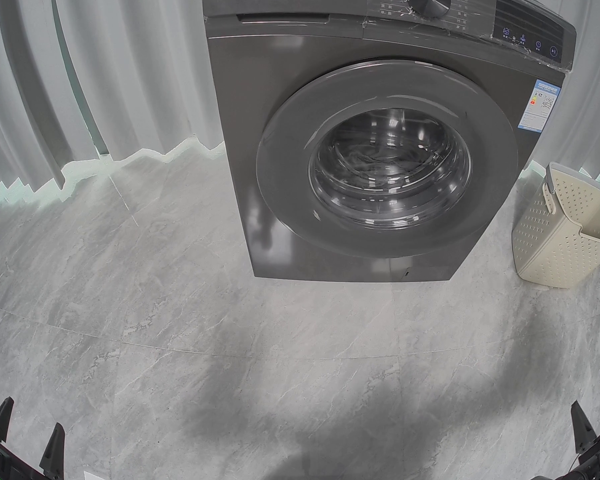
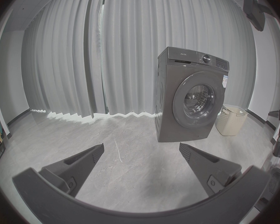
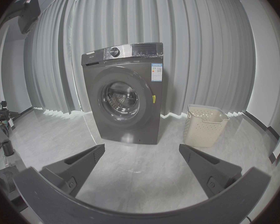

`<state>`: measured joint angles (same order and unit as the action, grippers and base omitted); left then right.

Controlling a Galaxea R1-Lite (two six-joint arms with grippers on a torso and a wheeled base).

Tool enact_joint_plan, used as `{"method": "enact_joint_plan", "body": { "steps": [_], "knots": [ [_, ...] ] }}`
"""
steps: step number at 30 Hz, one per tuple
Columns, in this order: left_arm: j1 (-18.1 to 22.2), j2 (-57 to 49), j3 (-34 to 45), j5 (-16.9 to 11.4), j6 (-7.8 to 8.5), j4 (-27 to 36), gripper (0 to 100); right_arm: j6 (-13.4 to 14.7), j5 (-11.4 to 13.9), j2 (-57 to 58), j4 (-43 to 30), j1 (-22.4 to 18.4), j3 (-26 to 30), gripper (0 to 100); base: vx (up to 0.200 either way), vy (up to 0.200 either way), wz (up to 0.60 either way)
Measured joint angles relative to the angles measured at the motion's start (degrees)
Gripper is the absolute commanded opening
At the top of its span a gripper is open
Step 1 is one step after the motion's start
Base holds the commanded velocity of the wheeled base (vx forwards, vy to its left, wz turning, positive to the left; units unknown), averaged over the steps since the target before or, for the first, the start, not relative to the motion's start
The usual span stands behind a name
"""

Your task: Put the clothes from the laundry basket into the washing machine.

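Fig. 1. My left gripper [image 1: 32, 416] and right gripper [image 1: 595, 395] hang low in front of the washing machine [image 1: 380, 141], well apart from it. The fingers of each are spread wide and hold nothing. The laundry basket [image 1: 567, 235] stands on the floor [image 1: 147, 288] just beside the washing machine, on its right. The basket's inside is hidden, so the clothes cannot be seen. The round door [image 1: 388, 161] looks shut. I expect the clothes to be soft, light and limp, and apt to drape over the rim. I judge a pinch from above on a bunched fold to be the best hold.
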<state>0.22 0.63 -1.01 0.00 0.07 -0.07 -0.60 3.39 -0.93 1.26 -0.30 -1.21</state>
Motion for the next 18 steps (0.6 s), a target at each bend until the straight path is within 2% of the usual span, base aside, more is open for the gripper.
{"method": "enact_joint_plan", "body": {
  "steps": [5,8,10,14,18],
  "knots": [
    [0.0,0.0,0.0,0.0,0.02,0.0,100,0.6,0.3,-0.6,1.7,-0.1,-4.4,100,0.000,-0.200,0.00],
    [0.0,0.0,0.0,0.0,0.06,0.0,100,1.2,1.6,-2.7,1.5,0.0,-6.3,100,0.000,-0.200,0.00],
    [0.0,0.0,0.0,-0.1,0.11,0.0,100,2.3,3.6,-5.4,1.3,0.4,-6.6,100,0.000,-0.200,0.00],
    [0.0,0.0,0.0,-0.1,0.20,0.0,100,4.9,7.3,-11.9,2.6,0.9,-7.2,100,0.000,0.000,0.00],
    [0.0,0.0,0.0,-0.2,0.22,0.0,100,6.6,11.2,-21.2,7.9,1.7,-8.2,100,0.000,0.000,0.00]
  ]
}}
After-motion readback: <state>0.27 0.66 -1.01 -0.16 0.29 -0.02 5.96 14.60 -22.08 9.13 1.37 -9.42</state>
